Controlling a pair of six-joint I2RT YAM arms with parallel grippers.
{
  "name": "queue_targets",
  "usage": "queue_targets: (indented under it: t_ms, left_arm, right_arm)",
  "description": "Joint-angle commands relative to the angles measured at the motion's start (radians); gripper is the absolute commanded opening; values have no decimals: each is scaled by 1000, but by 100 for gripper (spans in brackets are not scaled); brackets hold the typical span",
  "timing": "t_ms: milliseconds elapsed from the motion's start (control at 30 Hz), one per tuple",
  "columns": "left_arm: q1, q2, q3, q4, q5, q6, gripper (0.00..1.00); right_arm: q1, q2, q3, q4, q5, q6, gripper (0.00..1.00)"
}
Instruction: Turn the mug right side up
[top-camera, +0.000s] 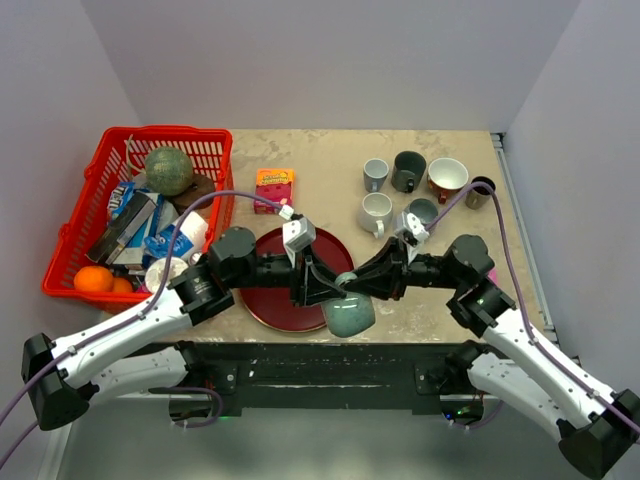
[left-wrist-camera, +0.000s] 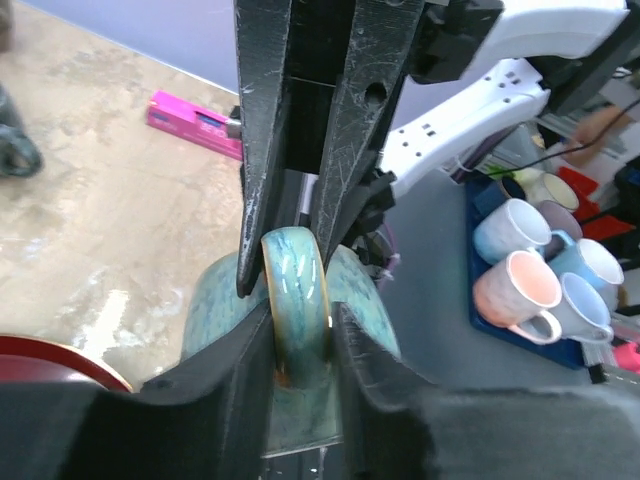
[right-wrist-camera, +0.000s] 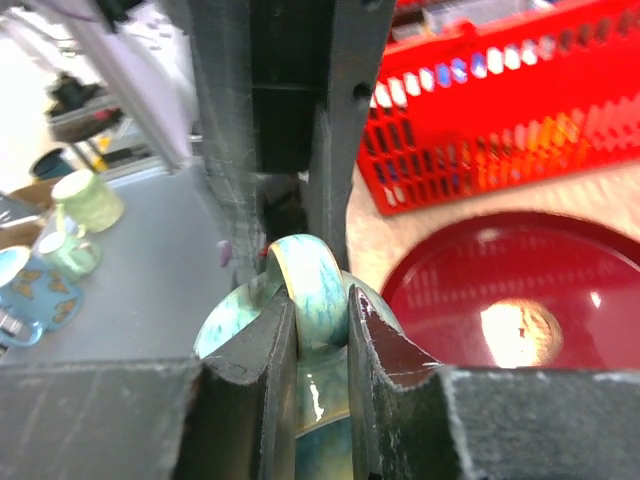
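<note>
On a pale stone-look counter (top-camera: 300, 150), a red basket (top-camera: 165, 131) full of groceries is sitting at the far left, and a dark red plate (top-camera: 275, 312) is lying in the middle toward the front. Two robot arms are stretching in from either side, their tips meeting just beside the plate's right rim, close to the counter's near edge. Between them a blue-green glazed mug (top-camera: 350, 315) is hanging well clear of the counter. From above it is hard to tell which way its mouth is facing. A cluster of other mugs (top-camera: 410, 185) is standing at the far right, well apart. The left gripper (left-wrist-camera: 297, 335) is letting go of the mug's handle (left-wrist-camera: 296, 285), its fingers opening around the loop. The right gripper (right-wrist-camera: 320, 322) is holding the same handle from the opposite side, its fingers looking closed against the loop with no gap showing. The mug is looking like glazed ceramic, so it is probably rigid, fairly heavy, glossy and slippery, and likely to chip or break if dropped. The handle is offering only a narrow hold, so the body is likely to swing beneath it. A firm clamp on the handle, or a grip across the rim and wall, is probably going to be safest for turning it.
</note>
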Motion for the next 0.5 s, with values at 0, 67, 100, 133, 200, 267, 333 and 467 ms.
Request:
queue_targets:
  t_ms: [0,67,100,133,200,267,333,467]
  left_arm:
    - [-4,-33,81,-17,-131,29,57]
    - [-4,-30,84,-57,-166,28,66]
    - [-4,-28,89,-62,-206,28,73]
    - [-4,-22,92,-103,-227,26,75]
    - [-4,-19,100,-140,-293,26,79]
    - [-4,-16,110,-184,-353,17,82]
    - [-4,-12,133,-239,-485,-7,83]
    - [-4,-12,158,-405,-715,-56,85]
  right_arm:
    - [-4,-9,111,-196,177,-60,0]
    - [-2,-3,125,-224,204,-68,0]
    - [-4,-3,137,-250,236,-68,0]
    - [-4,-3,144,-261,247,-68,0]
    - [-4,3,162,-293,275,-60,0]
    - [-4,8,187,-336,332,-62,0]
    - [-4,28,242,-409,400,-77,0]
    - [-4,111,418,-641,588,-153,0]
